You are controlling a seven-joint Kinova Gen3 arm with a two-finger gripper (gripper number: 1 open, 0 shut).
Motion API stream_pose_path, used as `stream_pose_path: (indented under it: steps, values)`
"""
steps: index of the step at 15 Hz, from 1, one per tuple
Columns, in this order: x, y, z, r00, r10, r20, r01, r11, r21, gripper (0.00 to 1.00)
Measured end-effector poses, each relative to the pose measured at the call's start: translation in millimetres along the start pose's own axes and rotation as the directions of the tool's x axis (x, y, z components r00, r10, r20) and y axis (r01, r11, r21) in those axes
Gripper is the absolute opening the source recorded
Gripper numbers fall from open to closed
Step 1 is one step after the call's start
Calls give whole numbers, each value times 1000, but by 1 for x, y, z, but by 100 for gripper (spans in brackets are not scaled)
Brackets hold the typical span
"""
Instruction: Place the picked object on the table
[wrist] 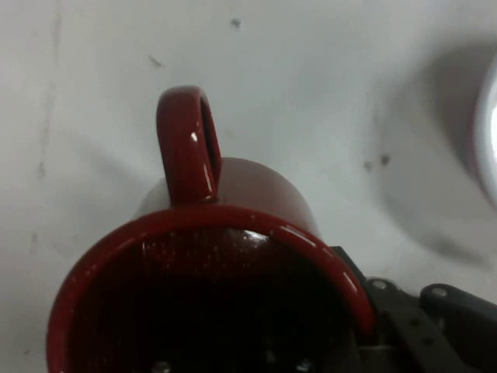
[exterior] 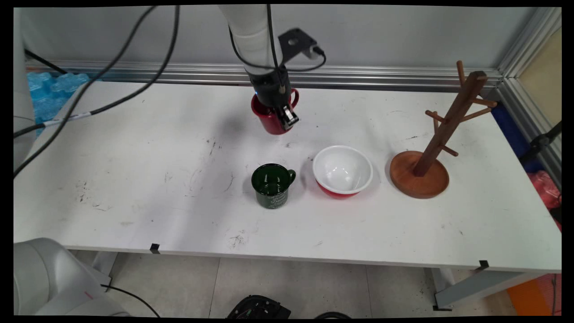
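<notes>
A red mug [exterior: 268, 120] is at the back middle of the white table [exterior: 134, 179], with my gripper [exterior: 287, 117] shut on its rim from above. One finger goes inside the cup and the other presses on the outer wall. In the hand view the red mug [wrist: 233, 186] fills the lower half, its handle pointing up in the picture, and my gripper [wrist: 349, 342] clamps the rim at the lower right. I cannot tell whether the mug rests on the table or hangs just above it.
A dark green mug [exterior: 272, 185] stands in front of the gripper, handle to the right. Beside it is a bowl [exterior: 342, 170], white inside and red outside, whose edge [wrist: 489, 124] shows in the hand view. A wooden mug tree [exterior: 419, 179] stands at the right.
</notes>
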Motion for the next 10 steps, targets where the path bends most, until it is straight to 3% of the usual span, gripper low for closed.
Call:
stream_pose_path:
  steps: [10]
  values:
    - [5,-7,61,995,18,95,-19,1000,0,0]
